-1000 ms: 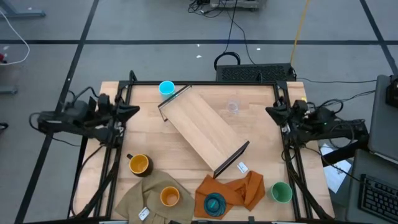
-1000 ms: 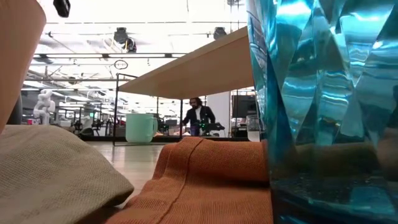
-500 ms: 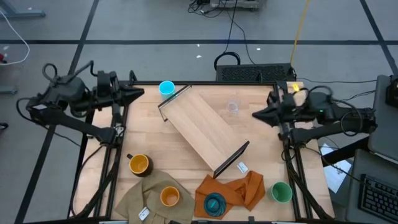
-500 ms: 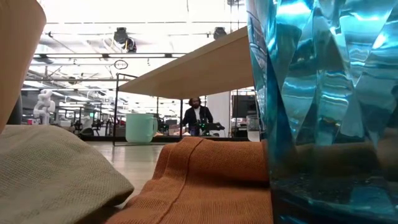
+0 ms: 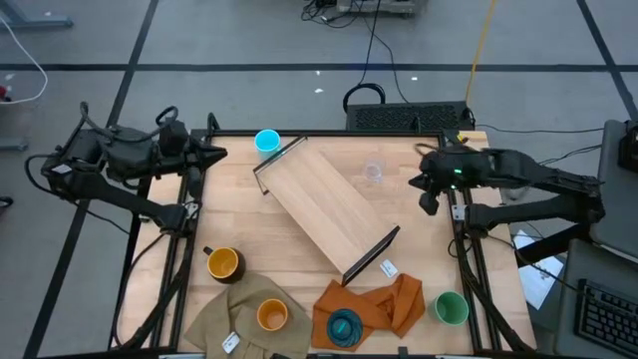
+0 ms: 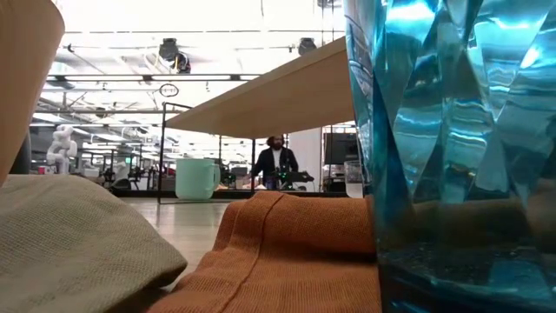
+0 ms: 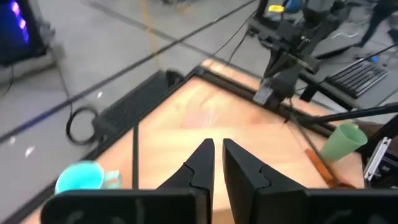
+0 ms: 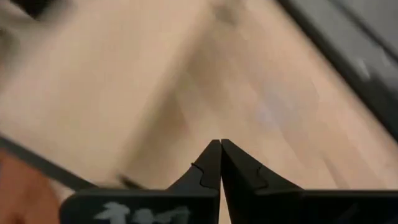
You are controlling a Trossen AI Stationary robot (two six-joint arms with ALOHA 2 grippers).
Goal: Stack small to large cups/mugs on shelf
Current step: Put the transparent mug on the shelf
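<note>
The shelf [image 5: 327, 206], a light-wood plank on black wire brackets, stands diagonally at mid-table. The light-blue mug [image 5: 267, 142] sits by its far-left end and the clear tumbler [image 5: 373, 172] beyond its far side. The dark mug with a yellow inside [image 5: 222, 263] stands near left. The orange cup [image 5: 271, 315] stands on the tan cloth, the teal ribbed cup [image 5: 344, 327] on the orange cloth, and the green cup [image 5: 451, 307] near right. My left gripper [image 5: 217, 152] hovers shut at the far-left corner. My right gripper [image 5: 427, 199] hovers shut by the right edge, tipped down.
The tan cloth [image 5: 239, 319] and orange cloth [image 5: 384, 304] lie along the near edge, with a small white tag [image 5: 388, 267] by the shelf's near bracket. Black frame rails run along both table sides. In the low view a person [image 6: 274, 163] stands far behind the table.
Both arms have moved from their rests at the table's sides. My left gripper has moved toward the far-left corner near the light-blue mug. My right gripper has swung out over the table's right edge and tipped downward. No cup or cloth has moved.
</note>
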